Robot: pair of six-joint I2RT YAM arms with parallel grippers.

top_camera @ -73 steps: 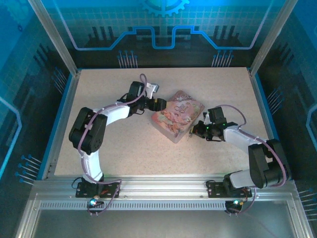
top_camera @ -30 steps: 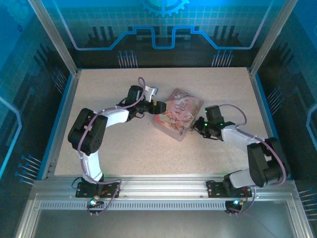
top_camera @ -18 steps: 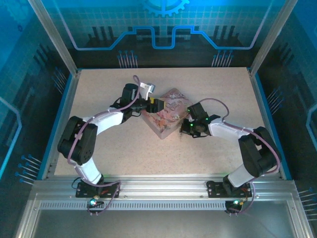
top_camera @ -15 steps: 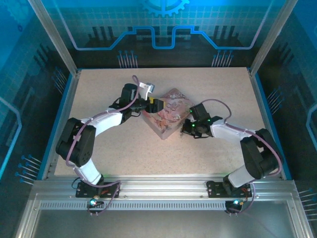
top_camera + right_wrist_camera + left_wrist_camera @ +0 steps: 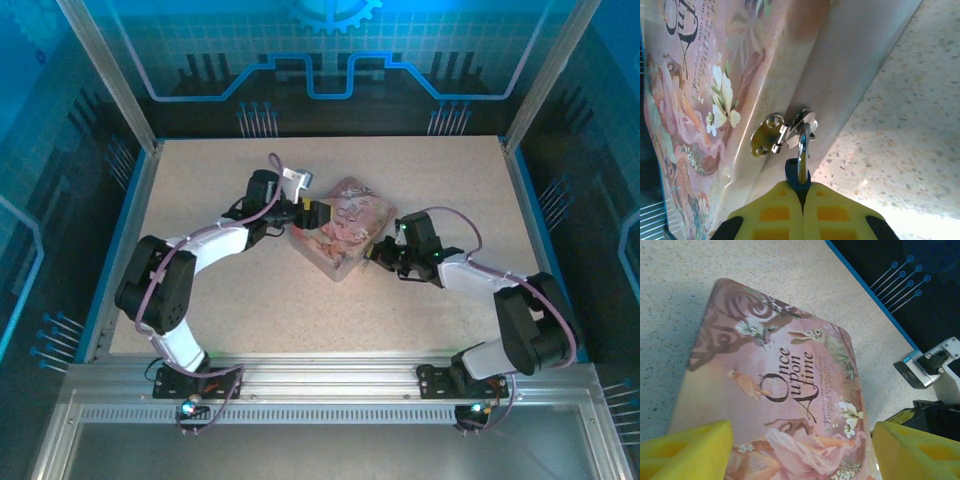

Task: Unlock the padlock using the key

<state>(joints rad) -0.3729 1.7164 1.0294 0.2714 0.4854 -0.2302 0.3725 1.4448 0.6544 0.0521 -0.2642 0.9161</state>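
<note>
Right end effector (image 5: 802, 194) is clenched: yellow pads (image 5: 775, 215) pressed together, pinching the padlock (image 5: 796, 176) by its dark blue body (just the top of it peeks out between them). Its silvery shackle (image 5: 802, 147) runs up through the metal hasp (image 5: 771, 136) on the side wall of the pink tin (image 5: 735, 60), so the lock hangs right against that wall. The tin sits on the speckled surface (image 5: 910, 125). Over to the left end effector (image 5: 800, 452): spread wide, both yellow fingers hovering over the tin's lid, not grasping it. From above, the tin lies mid-surface between the two.
</note>
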